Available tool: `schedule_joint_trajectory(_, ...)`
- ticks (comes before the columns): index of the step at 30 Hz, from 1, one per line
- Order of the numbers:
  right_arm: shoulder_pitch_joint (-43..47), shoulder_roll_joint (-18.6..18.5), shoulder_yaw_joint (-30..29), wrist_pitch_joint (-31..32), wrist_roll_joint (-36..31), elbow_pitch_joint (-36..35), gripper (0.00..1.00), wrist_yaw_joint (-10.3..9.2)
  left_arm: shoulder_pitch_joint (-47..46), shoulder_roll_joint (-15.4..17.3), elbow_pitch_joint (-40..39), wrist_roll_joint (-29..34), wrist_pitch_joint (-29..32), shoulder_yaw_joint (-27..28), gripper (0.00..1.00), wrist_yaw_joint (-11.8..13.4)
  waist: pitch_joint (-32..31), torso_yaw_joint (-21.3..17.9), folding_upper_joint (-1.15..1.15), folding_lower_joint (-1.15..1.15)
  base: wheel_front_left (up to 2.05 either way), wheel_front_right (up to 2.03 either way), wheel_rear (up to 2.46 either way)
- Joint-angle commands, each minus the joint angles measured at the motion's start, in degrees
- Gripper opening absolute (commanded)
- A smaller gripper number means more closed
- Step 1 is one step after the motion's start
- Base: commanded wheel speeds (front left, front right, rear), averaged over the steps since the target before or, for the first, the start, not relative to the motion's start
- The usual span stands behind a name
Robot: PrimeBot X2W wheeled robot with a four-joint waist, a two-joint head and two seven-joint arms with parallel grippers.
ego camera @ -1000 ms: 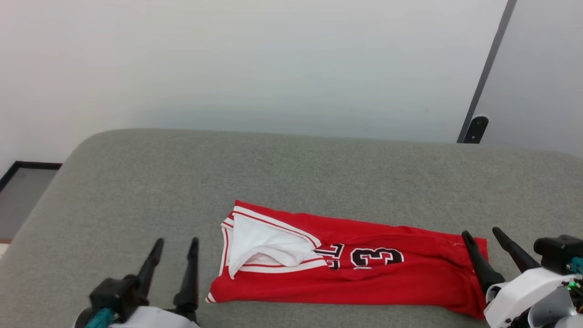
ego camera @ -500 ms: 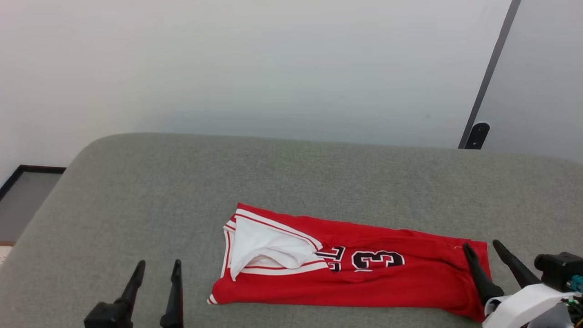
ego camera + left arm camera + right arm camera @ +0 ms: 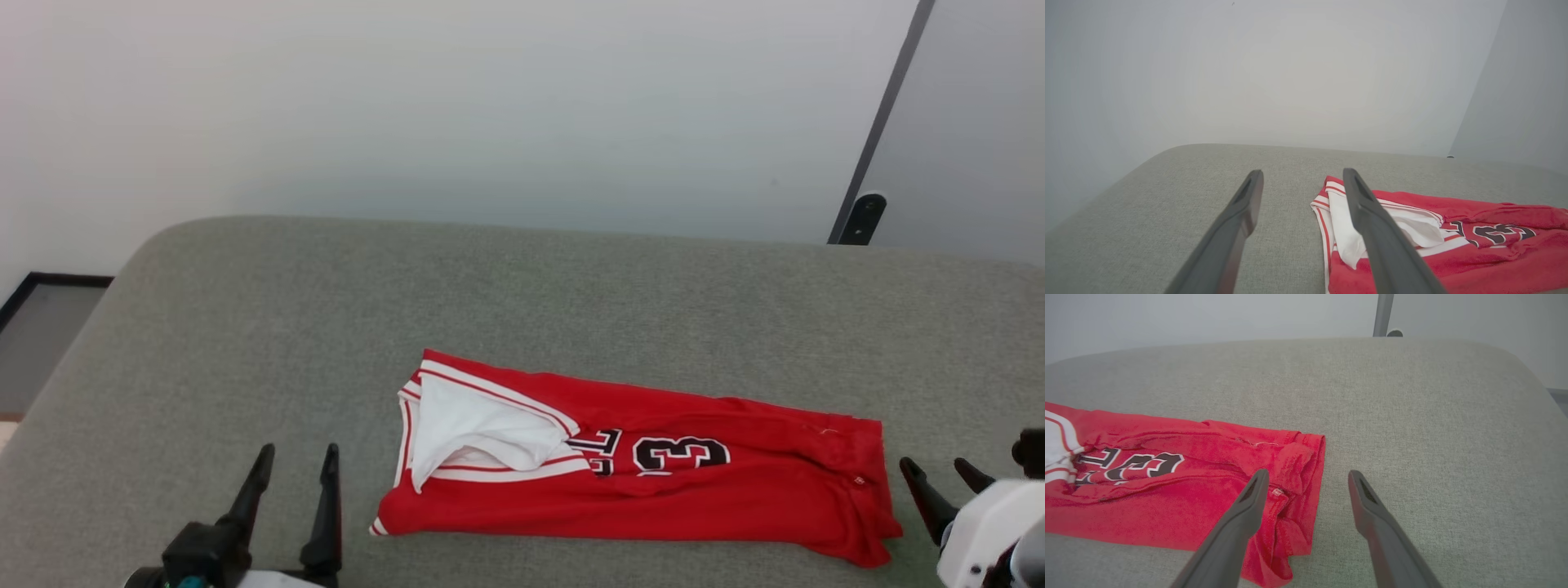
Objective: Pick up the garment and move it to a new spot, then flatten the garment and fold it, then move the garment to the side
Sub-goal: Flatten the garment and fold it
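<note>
The red garment (image 3: 653, 498) lies folded lengthwise, flat.

Place: looking like a bare indoor test room, home or lab undecidable | surface: grey fabric-covered pad (image 3: 522, 302) with rounded corners lying before a plain white wall (image 3: 490, 106) | right: dark upright strip (image 3: 884, 114) with small dark fitting (image 3: 864, 214) edging a grey panel (image 3: 971, 122) | left: dark-bordered floor (image 3: 41, 343) showing below.

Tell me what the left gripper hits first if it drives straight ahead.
Likely just the wall, beyond the bare grey cushion; the garment lies off to the right of the left gripper. Its height above the cushion is unclear.
</note>
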Motion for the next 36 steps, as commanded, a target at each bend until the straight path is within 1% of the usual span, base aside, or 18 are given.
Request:
schedule_joint_trajectory(1,-1.6,-0.2,-0.1,1.7,1.0,1.3,1.0,-0.07,-0.8,-0.3,-0.1,0.0,0.0,-0.1,1.0,-0.1,0.6,0.5,0.0,0.0,0.0,0.0,0.0)
schedule_joint_trajectory(3,-3.6,-0.9,0.5,5.8,1.1,3.9,1.0,-0.07,-1.4,-0.5,-0.1,0.1,0.0,-0.6,1.0,-0.3,1.1,1.3,0.0,0.0,0.0,0.0,0.0)
schedule_joint_trajectory(8,-8.8,-0.8,2.2,16.0,2.5,9.9,1.0,-0.07,-3.1,-1.0,1.0,-0.5,0.0,-2.9,1.0,-0.6,2.3,3.6,0.0,0.0,0.0,0.0,0.0)
schedule_joint_trajectory(14,-13.7,-0.3,3.3,24.8,3.7,16.0,1.0,-0.07,-5.6,-1.1,2.0,-2.3,0.0,-7.0,1.0,-0.5,5.0,6.4,0.0,0.0,0.0,0.0,0.0)
schedule_joint_trajectory(17,-15.6,0.0,2.9,27.4,4.0,18.9,1.0,-0.07,-6.8,-1.0,2.2,-2.9,0.0,-8.6,1.0,-0.5,6.2,7.4,0.0,0.0,0.0,0.0,0.0)
schedule_joint_trajectory(20,-16.6,0.3,3.2,28.8,2.9,22.1,1.0,-0.07,-7.6,-1.0,2.8,-3.4,0.0,-9.7,1.0,-0.5,7.3,8.3,0.0,0.0,0.0,0.0,0.0)
schedule_joint_trajectory(23,-17.4,1.1,3.4,28.9,2.0,24.7,1.0,-0.07,-8.5,-1.0,3.1,-3.9,0.0,-10.6,1.0,-0.5,8.1,8.9,0.0,0.0,0.0,0.0,0.0)
schedule_joint_trajectory(26,-18.3,2.7,3.3,28.8,2.3,26.5,1.0,-0.05,-9.1,-0.8,3.4,-4.2,0.0,-11.1,1.0,-0.5,8.5,9.2,0.0,0.0,0.0,0.0,0.0)
schedule_joint_trajectory(27,-18.5,3.1,3.5,28.9,2.5,26.8,0.36,-0.01,-9.3,-0.8,3.5,-4.3,0.0,-11.2,1.0,-0.5,8.6,9.3,0.0,0.0,0.0,0.0,0.0)
schedule_joint_trajectory(28,-18.6,3.4,3.6,28.4,2.8,26.8,0.0,0.02,-9.5,-0.8,3.6,-4.3,0.0,-11.2,1.0,-0.5,8.7,9.3,0.0,0.0,0.0,0.0,0.0)
schedule_joint_trajectory(31,-19.2,3.1,3.9,28.4,3.2,27.5,0.0,0.11,-9.9,-0.6,3.9,-4.5,0.0,-11.1,1.0,-0.5,8.7,9.2,0.0,0.0,0.0,0.0,0.0)
schedule_joint_trajectory(36,-20.1,0.7,3.3,26.9,3.6,28.3,0.0,-0.09,-10.1,-0.2,4.2,-5.2,0.0,-10.6,1.0,-0.5,8.5,8.6,0.0,0.0,0.0,0.0,0.0)
